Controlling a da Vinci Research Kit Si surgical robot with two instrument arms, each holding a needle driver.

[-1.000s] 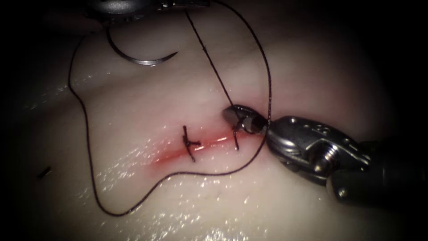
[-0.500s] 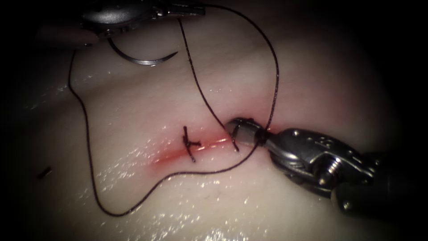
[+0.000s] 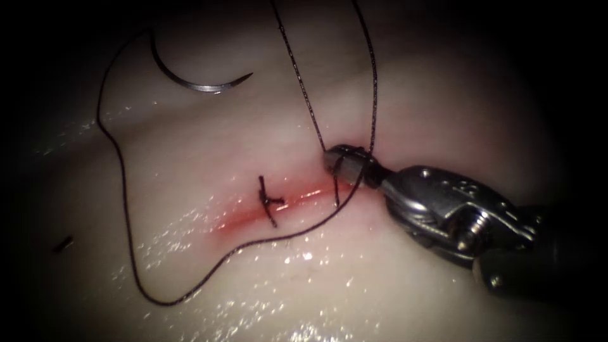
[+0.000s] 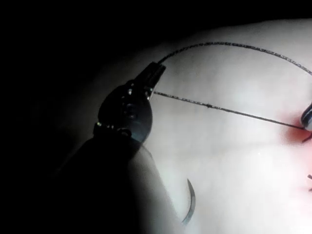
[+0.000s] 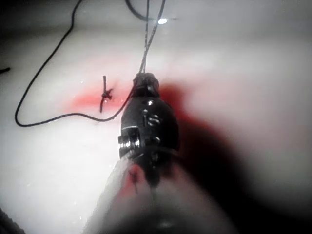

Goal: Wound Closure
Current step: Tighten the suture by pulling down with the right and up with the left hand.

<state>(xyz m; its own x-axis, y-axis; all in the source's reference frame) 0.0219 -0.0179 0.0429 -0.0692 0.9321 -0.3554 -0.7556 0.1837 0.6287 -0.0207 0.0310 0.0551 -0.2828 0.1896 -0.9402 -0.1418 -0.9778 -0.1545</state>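
**Holding both thread ends, needle set aside**

Pinching the dark braided thread [image 3: 126, 209] near the right end of the red-stained cut [image 3: 278, 212], the right arm's steel needle driver [image 3: 345, 161] has its jaws pressed together on a strand just beside the second stitch, where thread loops around its tip. Two strands rise away from those jaws toward the left arm's dark needle driver [image 4: 155, 74], whose jaws are clamped on the thread in the left wrist view; one strand runs straight, which suggests tension for a knot, while the other bows in a slack arc. The curved steel needle [image 3: 196, 79] lies free on the pale pork tissue [image 3: 443, 95], well away from both jaws and out of the tissue, probably parked so that it cannot snag. A long slack loop trails from it, sweeping round left of the knotted first stitch [image 3: 269, 202] and back to the right jaws.
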